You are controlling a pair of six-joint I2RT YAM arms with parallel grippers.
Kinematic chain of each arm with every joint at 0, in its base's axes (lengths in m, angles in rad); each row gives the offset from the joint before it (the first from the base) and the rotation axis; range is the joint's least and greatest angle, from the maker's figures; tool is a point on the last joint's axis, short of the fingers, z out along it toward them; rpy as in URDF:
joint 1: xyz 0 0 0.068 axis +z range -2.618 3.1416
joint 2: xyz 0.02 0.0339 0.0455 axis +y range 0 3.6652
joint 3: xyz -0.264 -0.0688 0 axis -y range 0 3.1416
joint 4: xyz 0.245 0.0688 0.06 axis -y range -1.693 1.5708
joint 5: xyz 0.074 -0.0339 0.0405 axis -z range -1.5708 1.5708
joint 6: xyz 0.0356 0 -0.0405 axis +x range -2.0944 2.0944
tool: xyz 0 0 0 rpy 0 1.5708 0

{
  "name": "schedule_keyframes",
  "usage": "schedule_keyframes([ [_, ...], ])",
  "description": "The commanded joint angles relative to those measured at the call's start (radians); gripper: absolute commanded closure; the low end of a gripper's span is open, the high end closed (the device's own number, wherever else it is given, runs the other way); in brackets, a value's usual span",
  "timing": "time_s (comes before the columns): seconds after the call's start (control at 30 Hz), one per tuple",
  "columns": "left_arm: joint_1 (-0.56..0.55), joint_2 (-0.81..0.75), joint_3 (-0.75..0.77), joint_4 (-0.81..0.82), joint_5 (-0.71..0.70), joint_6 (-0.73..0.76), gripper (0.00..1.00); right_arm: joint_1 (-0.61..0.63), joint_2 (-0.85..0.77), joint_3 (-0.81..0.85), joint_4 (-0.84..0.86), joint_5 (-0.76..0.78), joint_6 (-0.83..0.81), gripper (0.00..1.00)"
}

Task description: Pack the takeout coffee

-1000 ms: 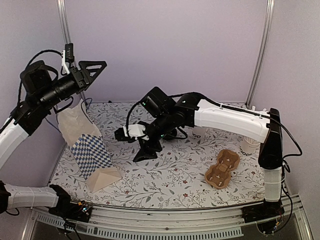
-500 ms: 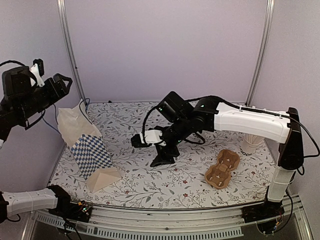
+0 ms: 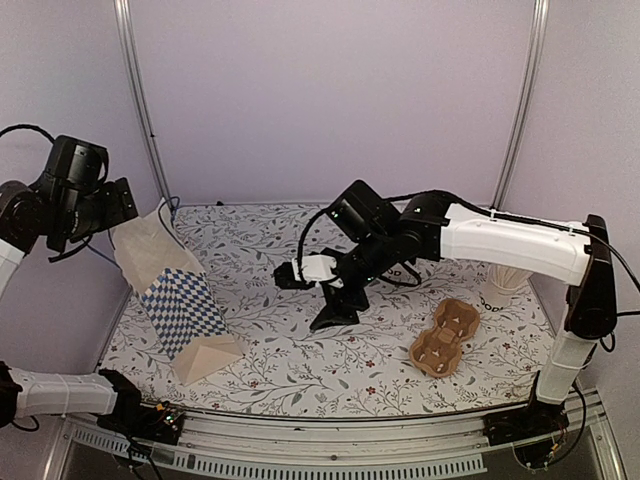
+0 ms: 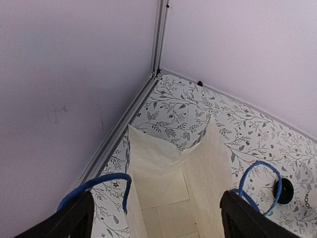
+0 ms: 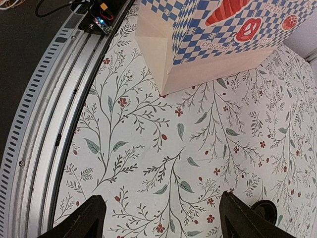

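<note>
while the floral table lies in plain sight, the takeout coffee cannot be picked out on it with any certainty. the paper bag stands open at the left, and the left wrist view looks down into its mouth between two blue handles. at the right sits a brown cup carrier. just beyond it, farther and to the right, is a white cup, well apart from the bag. it holds white sticks, so the black-lidded item mid-table, behind the right gripper, is the likeliest candidate. the left gripper hangs above the bag with its fingers spread wide and nothing between them. the right gripper hovers over the middle of the table, angled toward the near edge, also spread wide and empty. as for handling, a lidded paper cup is probably light if empty, and top-heavy and sloshing if full. its thin wall would dent under a hard pinch, and the coated paper may be a little slick. the lid is only pressed on, so lifting by it risks popping it off. the safest hold is likely across the body, at the middle or just under the stiffer rolled rim, closing gently and keeping the cup upright into the bag.
</note>
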Motion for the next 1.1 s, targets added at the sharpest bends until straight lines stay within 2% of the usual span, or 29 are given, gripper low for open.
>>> schedule_keyframes([
  [0.0,0.037,-0.006,-0.036,-0.118,-0.075,-0.062,0.03,-0.011,-0.042,-0.011,0.011,-0.027,0.017,0.18],
  [0.13,0.108,0.001,-0.109,-0.128,-0.028,-0.111,0.02,-0.011,-0.039,-0.012,0.011,-0.047,0.021,0.18],
  [0.27,0.189,-0.024,-0.199,-0.047,0.108,-0.080,0.08,-0.011,-0.038,-0.021,0.009,-0.054,0.028,0.18],
  [0.57,0.256,-0.066,-0.237,0.081,0.213,0.035,0.48,-0.011,-0.052,-0.047,0.017,-0.044,0.033,0.18],
  [0.83,0.263,-0.007,-0.222,0.187,0.286,0.153,0.99,-0.011,-0.052,-0.048,0.010,-0.009,0.037,0.18],
  [1.07,0.266,0.077,-0.125,0.204,0.411,0.231,1.00,-0.069,-0.106,-0.083,-0.025,0.024,0.032,0.18],
])
